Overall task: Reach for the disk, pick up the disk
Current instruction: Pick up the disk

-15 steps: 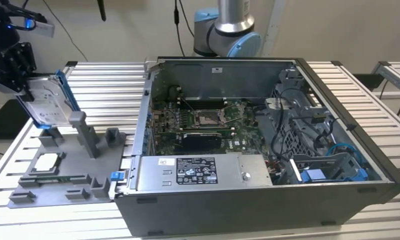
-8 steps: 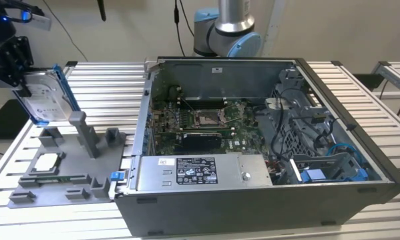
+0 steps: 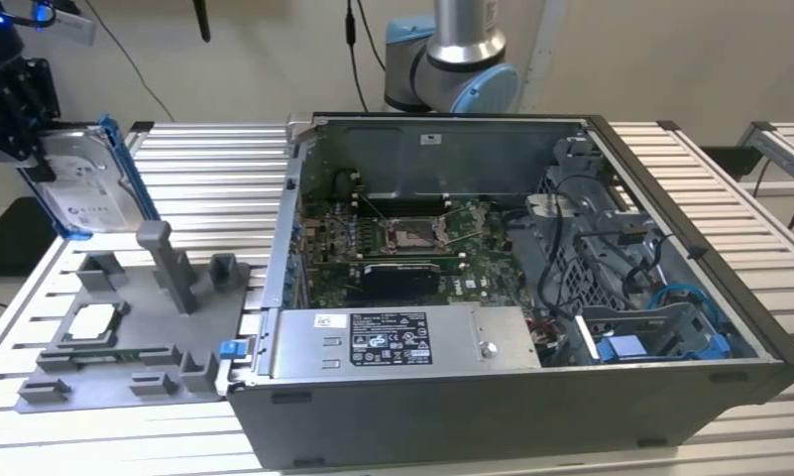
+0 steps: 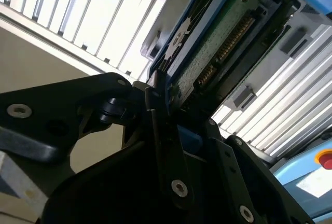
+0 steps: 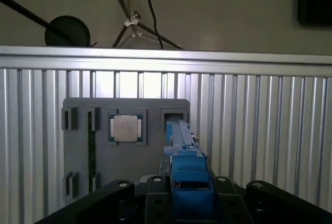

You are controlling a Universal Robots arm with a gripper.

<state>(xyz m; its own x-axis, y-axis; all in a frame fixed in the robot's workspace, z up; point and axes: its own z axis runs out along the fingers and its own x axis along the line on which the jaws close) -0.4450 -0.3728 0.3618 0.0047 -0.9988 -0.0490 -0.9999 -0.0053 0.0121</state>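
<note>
The gripper (image 3: 37,159) has its jaws clamped on the disk (image 3: 90,183), holding it upright at the exterior view's left, raised above the slatted tabletop (image 3: 205,159) near the gray fixture tray (image 3: 132,342). The open computer case (image 3: 503,397) stands just beside that tray.

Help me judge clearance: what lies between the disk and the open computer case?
In the exterior view, the gray fixture tray lies between the disk, clamped in the pincer, and the computer case; upright posts stand on that tray.
</note>
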